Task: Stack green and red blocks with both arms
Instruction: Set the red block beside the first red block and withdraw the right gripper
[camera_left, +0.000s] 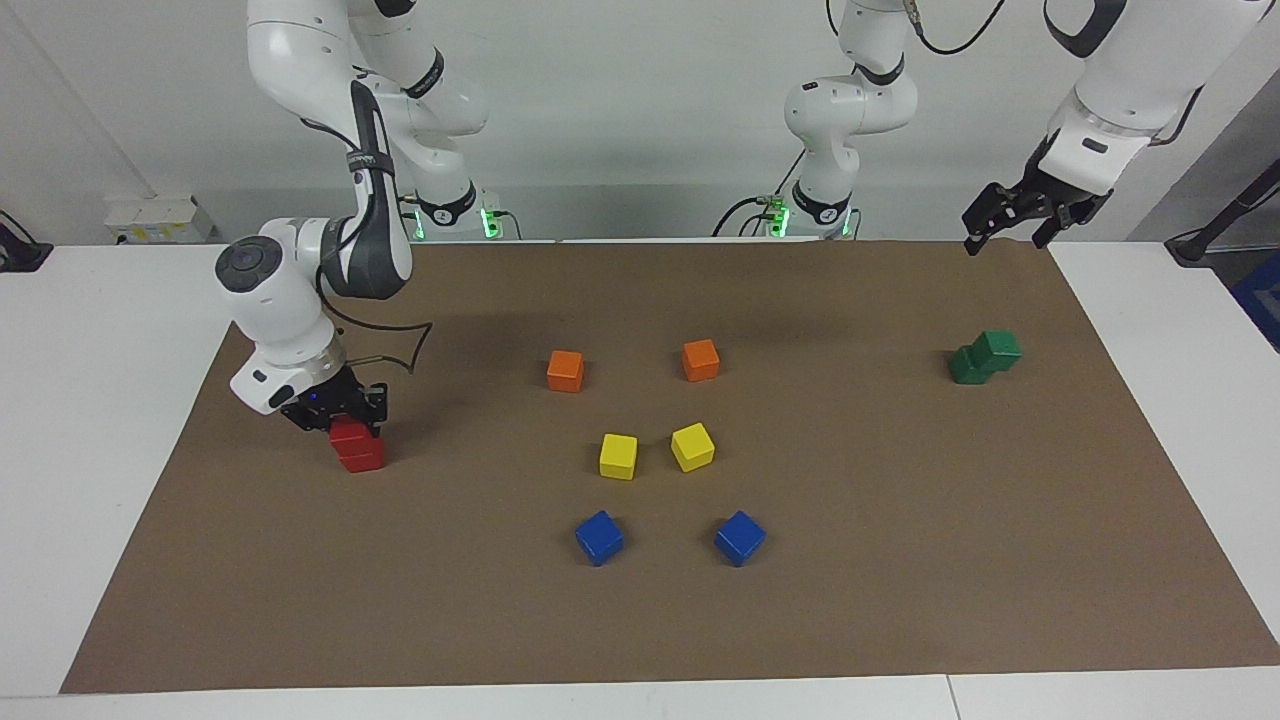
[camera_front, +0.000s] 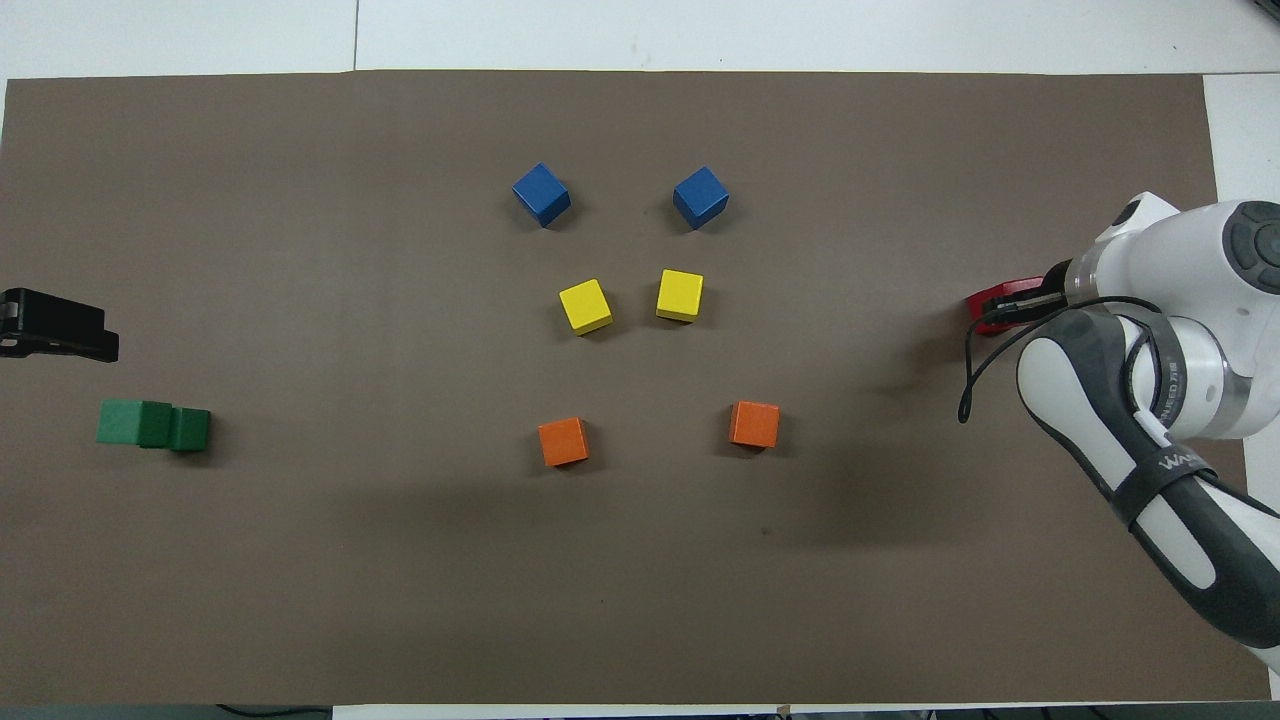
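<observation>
Two red blocks stand stacked toward the right arm's end of the mat, the upper one (camera_left: 350, 434) on the lower one (camera_left: 362, 458). My right gripper (camera_left: 342, 415) is down on the upper red block; only a red sliver (camera_front: 990, 303) shows under it in the overhead view. Two green blocks (camera_left: 985, 357) sit toward the left arm's end, the upper one set askew on the lower; they also show in the overhead view (camera_front: 152, 425). My left gripper (camera_left: 1003, 240) is open and empty, up in the air over the left arm's end of the mat, midway between front and back, clear of the green blocks.
Two orange cubes (camera_left: 565, 370) (camera_left: 701, 360), two yellow cubes (camera_left: 618, 455) (camera_left: 692, 446) and two blue cubes (camera_left: 599, 537) (camera_left: 739, 537) lie in pairs mid-mat. The brown mat (camera_left: 900, 600) covers most of the white table.
</observation>
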